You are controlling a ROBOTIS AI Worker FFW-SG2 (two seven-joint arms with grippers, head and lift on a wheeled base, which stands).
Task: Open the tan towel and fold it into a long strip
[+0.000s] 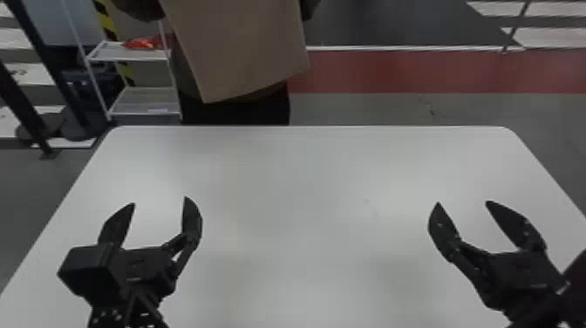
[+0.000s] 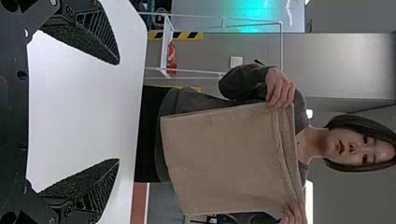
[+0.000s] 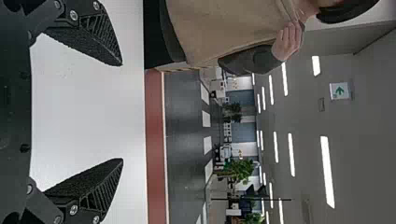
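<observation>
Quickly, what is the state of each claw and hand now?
Left claw: open, empty.
Right claw: open, empty.
Person's right hand: holding the towel.
Person's left hand: also holding it.

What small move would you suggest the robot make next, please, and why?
I would probably have the left claw and right claw wait, open, over the table until the towel is laid down. A person's hands hold it up beyond the table's far edge, and both claws are empty, so closing them now would likely catch nothing.
</observation>
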